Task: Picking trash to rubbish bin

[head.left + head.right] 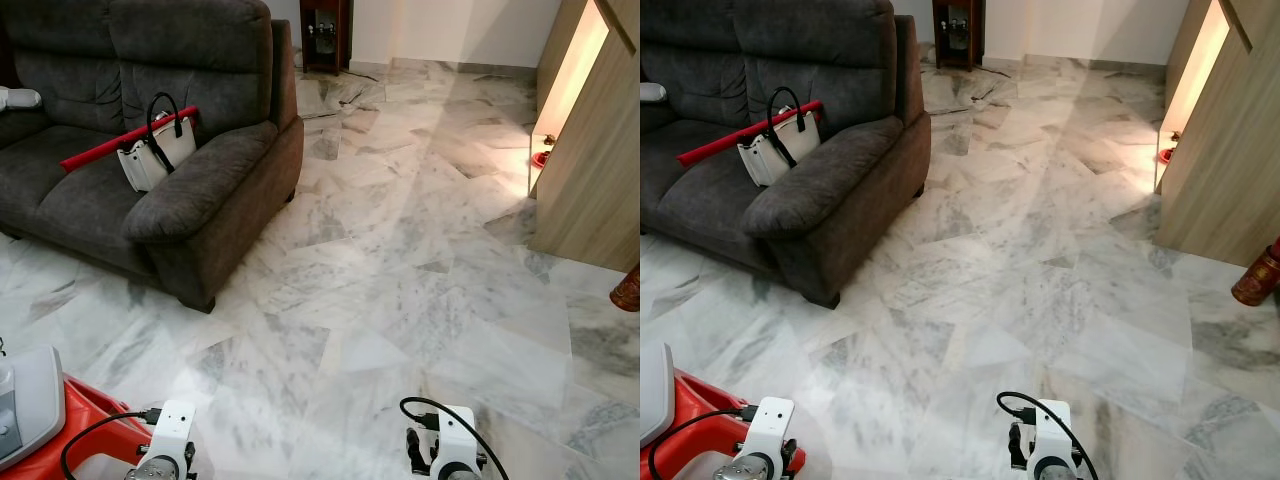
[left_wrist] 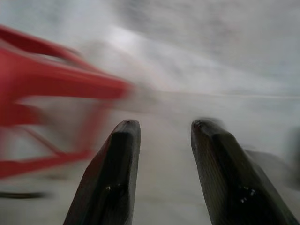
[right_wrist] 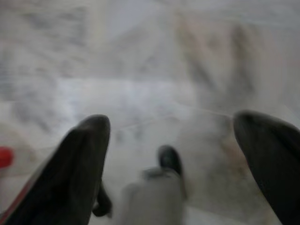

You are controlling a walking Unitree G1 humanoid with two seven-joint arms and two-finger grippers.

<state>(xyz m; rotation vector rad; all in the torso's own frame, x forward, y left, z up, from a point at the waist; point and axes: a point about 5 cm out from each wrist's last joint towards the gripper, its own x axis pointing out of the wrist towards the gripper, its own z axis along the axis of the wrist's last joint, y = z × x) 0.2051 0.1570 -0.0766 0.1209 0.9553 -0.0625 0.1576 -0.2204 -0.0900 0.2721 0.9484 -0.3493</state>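
Head views: a red plastic stool with a grey object on top stands on the white marble floor [image 1: 400, 260], just beside the left arm.

Left wrist: left tool [image 2: 161, 136] parted, empty, stool alongside.

Right wrist: right tool [image 3: 171, 129] wide apart, empty, blurred.

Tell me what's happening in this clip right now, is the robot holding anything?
Nothing is held. The left gripper and right gripper both hang low with fingers open and empty, above a marble floor. A red stool with a grey object on top sits by the robot's left arm; whether the grey object is the bin cannot be told. A grey sofa on the left carries a white handbag and a long red item. A wooden cabinet stands on the right. No trash can be made out on the floor.
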